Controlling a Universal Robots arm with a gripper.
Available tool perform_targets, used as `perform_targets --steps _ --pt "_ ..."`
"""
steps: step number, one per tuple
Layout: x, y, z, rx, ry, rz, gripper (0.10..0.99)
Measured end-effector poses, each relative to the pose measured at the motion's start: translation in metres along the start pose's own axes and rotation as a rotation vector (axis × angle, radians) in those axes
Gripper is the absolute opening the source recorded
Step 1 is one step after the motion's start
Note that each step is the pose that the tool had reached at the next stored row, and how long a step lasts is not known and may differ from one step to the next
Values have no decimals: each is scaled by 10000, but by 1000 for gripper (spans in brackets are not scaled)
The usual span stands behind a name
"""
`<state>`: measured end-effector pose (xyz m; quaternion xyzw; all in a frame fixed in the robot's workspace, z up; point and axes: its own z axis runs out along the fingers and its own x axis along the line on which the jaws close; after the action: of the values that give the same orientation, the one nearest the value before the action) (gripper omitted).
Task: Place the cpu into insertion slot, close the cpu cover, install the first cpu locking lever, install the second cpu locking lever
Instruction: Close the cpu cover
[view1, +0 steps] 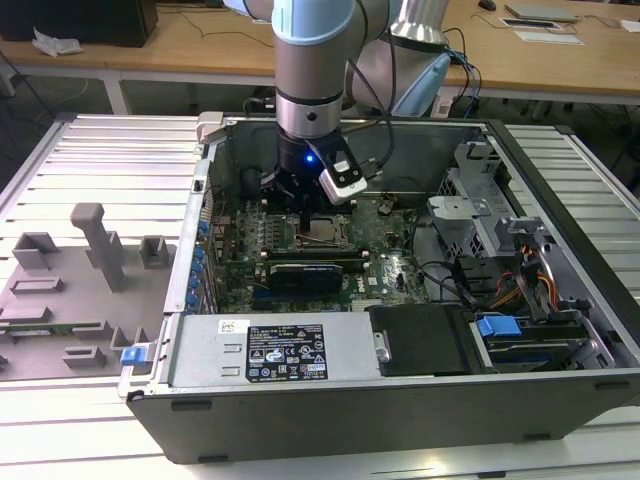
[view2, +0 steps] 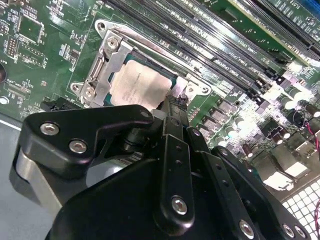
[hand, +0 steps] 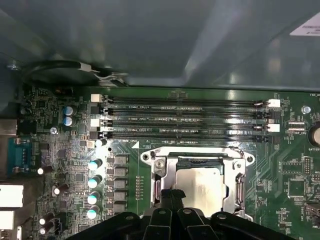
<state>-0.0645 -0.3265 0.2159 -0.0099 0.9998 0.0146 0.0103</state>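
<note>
The cpu (view2: 136, 85) (hand: 202, 184) lies flat in the insertion slot (hand: 248, 159) on the green motherboard, its pale silver top showing. The cpu cover (view2: 99, 70) (hand: 161, 176), a silver frame plate, lies down around it, with the chip showing through its window. A thin wire lever (view2: 150, 47) runs along the socket's side nearest the memory slots. My gripper (view2: 176, 102) (hand: 172, 192) is shut, its black fingertips together at the socket's edge, touching or just above the cover's rim. In the exterior view the gripper (view1: 300, 208) reaches down into the open case right beside the socket (view1: 325, 232).
Long memory slots (hand: 185, 120) run beside the socket, and a row of capacitors (hand: 93, 180) stands at one end. A black expansion card (view1: 305, 272), the labelled power supply (view1: 285, 352) and a drive cage (view1: 470, 215) crowd the case. Grey fixtures (view1: 95, 250) stand at the exterior view's left.
</note>
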Motion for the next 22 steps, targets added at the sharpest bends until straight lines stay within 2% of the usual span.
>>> perform_targets --steps 2,3,8,15,22 --pt "13 -1 16 -204 -4 3 106" --pt "15 -1 27 -224 -5 3 106" --pt "23 -3 78 -284 -6 5 106" --pt "7 -4 92 -288 -4 3 106" --pt "-46 -4 93 -290 2 4 106"
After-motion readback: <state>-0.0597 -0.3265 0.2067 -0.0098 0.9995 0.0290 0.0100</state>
